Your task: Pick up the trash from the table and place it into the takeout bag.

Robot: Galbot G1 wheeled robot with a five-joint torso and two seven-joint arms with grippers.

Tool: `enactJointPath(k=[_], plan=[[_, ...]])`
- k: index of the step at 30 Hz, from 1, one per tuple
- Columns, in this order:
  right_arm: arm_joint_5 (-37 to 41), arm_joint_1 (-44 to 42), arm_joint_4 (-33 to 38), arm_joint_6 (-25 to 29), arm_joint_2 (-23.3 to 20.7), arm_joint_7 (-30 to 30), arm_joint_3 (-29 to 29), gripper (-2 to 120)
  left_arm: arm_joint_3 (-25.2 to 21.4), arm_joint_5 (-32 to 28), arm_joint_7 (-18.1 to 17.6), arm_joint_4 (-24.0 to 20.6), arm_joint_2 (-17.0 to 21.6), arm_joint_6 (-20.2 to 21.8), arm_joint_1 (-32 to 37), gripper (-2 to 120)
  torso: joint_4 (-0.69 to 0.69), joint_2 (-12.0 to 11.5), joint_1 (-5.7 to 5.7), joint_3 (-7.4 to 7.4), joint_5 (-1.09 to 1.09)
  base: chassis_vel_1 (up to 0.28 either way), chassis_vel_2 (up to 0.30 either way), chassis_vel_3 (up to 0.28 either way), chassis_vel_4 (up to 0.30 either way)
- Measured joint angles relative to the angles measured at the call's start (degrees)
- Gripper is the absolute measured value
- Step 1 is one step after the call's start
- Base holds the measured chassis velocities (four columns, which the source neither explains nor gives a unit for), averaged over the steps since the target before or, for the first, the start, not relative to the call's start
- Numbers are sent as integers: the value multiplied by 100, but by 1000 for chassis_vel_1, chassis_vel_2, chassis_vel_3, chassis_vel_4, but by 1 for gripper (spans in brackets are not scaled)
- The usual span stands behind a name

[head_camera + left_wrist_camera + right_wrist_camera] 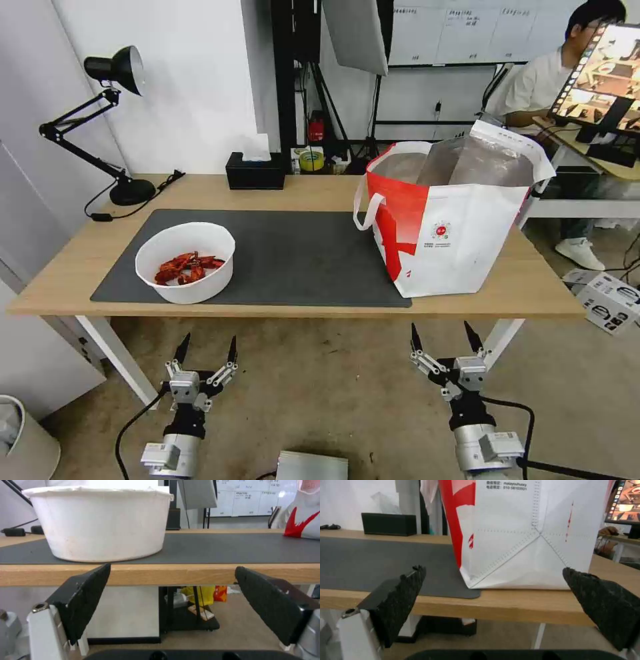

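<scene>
- table (pixel 320 190) w/ grey mat (pixel 293 257); bowl (pixel 185 261) on mat's left, bag (pixel 453 220) on right
- lamp (pixel 110 120), tissue box (pixel 255 171) at rear
- left gripper (pixel 205 349), right gripper (pixel 445 335) below table edge, both wide

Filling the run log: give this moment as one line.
left end effector open, below table edge | right end effector open | bowl on mat | takeout bag open
</scene>
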Motion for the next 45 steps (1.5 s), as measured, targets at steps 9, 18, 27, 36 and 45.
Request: enactJointPath(k=[9, 18, 27, 36, 45], plan=[[27, 54, -22, 14, -26, -12, 9, 100, -70, -27, -28, -15, 16, 5, -22, 100, 0, 0, 0, 0, 0, 0, 0, 0, 0], [46, 194, -97, 14, -86, -17, -21, 100, -321, -929, -411, -689, 396, 1094, -204, 100, 0, 0, 0, 0, 0, 0, 0, 0, 0], [64, 332, -127, -8, -194, -23, -135, 100, -728, -2768, -1683, -1788, 1476, 3213, -672, 100, 0, 0, 0, 0, -1, 0, 0, 0, 0], [67, 380, -86, -30, -223, -29, -122, 100, -784, -4391, -2838, -1743, 2751, 4447, -1326, 100, 1, 0, 0, 1, -2, 0, 0, 0, 0], [68, 393, -24, -56, -221, -32, -122, 100, -488, -5929, -3442, -843, 4043, 4986, -2218, 100, -1, 0, 1, 1, -1, 0, 0, 0, 0]])
